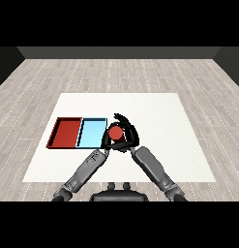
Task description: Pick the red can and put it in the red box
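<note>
- Because the wide white rectangular table (155,160) carries everything here, I judge the carry ahead of me by it: a leftward sweep across its near half, kept above the tray walls.
- Where the flat red rectangular tray with its dark raised rim (66,132) lies, at the far left of the pair, is my goal; it touches the light blue rectangular tray (91,133) along one long side, so I judge I must pass right over the blue one before lowering.
- My right hand (129,131) has its black fingers curled round the can, the thumb and fingers closing on it from both sides; I would pass the can to my left hand and then let go.
- My left hand (106,141) is closed on the can's near left side, at the blue tray's near right corner, touching or nearly touching my right hand; I judge it should take the can over and carry it left.
- The small red cylindrical can (115,132) stands upright inside my right hand, just right of the blue tray; its round red top faces me and most of its side is hidden by fingers. Whether it rests on the table or is lifted I cannot tell.
</note>
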`<state>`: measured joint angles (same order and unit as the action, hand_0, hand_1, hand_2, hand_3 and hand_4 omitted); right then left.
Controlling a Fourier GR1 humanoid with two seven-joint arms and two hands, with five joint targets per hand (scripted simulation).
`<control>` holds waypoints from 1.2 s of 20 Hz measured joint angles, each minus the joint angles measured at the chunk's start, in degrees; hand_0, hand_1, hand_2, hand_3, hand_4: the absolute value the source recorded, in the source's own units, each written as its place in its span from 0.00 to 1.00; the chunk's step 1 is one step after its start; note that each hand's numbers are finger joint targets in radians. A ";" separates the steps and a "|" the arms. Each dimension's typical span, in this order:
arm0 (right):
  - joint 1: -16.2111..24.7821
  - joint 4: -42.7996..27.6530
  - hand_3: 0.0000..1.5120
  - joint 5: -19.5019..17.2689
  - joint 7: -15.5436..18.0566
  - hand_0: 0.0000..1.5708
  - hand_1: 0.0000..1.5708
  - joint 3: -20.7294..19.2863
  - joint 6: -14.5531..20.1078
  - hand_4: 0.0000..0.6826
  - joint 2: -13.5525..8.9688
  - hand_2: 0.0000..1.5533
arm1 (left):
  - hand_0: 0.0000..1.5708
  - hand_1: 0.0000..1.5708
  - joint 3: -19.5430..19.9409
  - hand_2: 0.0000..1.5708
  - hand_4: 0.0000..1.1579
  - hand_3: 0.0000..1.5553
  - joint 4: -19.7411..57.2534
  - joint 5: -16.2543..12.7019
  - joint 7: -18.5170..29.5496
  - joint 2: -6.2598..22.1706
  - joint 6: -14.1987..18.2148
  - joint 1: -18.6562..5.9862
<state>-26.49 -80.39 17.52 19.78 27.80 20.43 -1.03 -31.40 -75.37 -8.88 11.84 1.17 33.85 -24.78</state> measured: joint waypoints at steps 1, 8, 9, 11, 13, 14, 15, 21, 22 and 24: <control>0.43 -0.64 0.00 -0.81 -0.20 0.00 0.00 0.32 0.29 0.00 0.14 0.00 | 1.00 1.00 0.39 1.00 1.00 0.95 0.18 0.32 0.35 -0.15 -0.50 0.07; -0.13 -3.86 0.00 -4.84 -3.00 0.00 0.00 -2.84 1.39 0.00 -0.20 0.00 | 1.00 1.00 -0.80 1.00 0.99 0.95 -0.04 1.43 -1.71 -1.15 -0.37 1.66; -0.31 -5.06 0.00 -5.11 -3.84 0.00 0.00 -3.77 1.59 0.00 -0.68 0.00 | 1.00 1.00 -0.31 1.00 0.98 0.96 0.71 1.02 -0.75 -1.17 -1.37 2.20; -0.27 -8.20 0.00 -5.09 -5.13 0.00 0.00 -5.79 1.52 0.00 -1.86 0.00 | 1.00 1.00 0.51 1.00 0.97 0.95 0.34 0.69 -0.46 -0.86 -2.43 3.61; 0.13 -11.17 0.00 -4.72 -5.33 0.00 0.00 -7.76 0.95 0.00 -2.92 0.00 | 1.00 1.00 0.91 1.00 0.97 0.95 0.80 -0.02 -0.23 -0.45 -2.59 4.07; 0.77 -13.45 0.00 -4.79 -6.10 0.00 0.00 -8.64 1.02 0.00 -3.95 0.00 | 1.00 1.00 1.52 0.99 0.96 0.94 1.04 0.10 -0.36 -0.28 -2.70 4.04; 1.17 -15.14 0.00 -4.85 -6.89 0.00 0.00 -9.69 1.22 0.00 -4.67 0.00 | 1.00 1.00 2.01 0.99 0.96 0.93 1.11 0.15 0.04 -0.15 -2.97 4.54; 7.02 -23.13 0.00 -3.88 -8.79 0.00 0.00 -14.72 0.40 0.00 -7.80 0.00 | 1.00 1.00 5.21 1.00 0.98 0.95 -1.76 1.72 -1.61 2.51 -4.19 5.02; 8.21 -23.27 0.00 -3.60 -8.13 0.00 0.00 -15.46 0.04 0.00 -7.89 0.00 | 1.00 1.00 5.80 1.00 0.97 0.94 -2.35 2.21 -1.64 3.32 -4.29 5.25; 10.63 -22.82 0.00 -1.73 -6.54 0.00 0.00 -18.21 -2.05 0.00 -9.00 0.00 | 1.00 1.00 6.61 1.00 0.97 0.94 -4.90 2.94 -2.82 5.10 -4.44 6.04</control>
<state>-15.86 -103.21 15.79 13.25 9.59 18.37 -10.02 -24.79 -80.28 -5.94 9.02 6.27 29.41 -18.74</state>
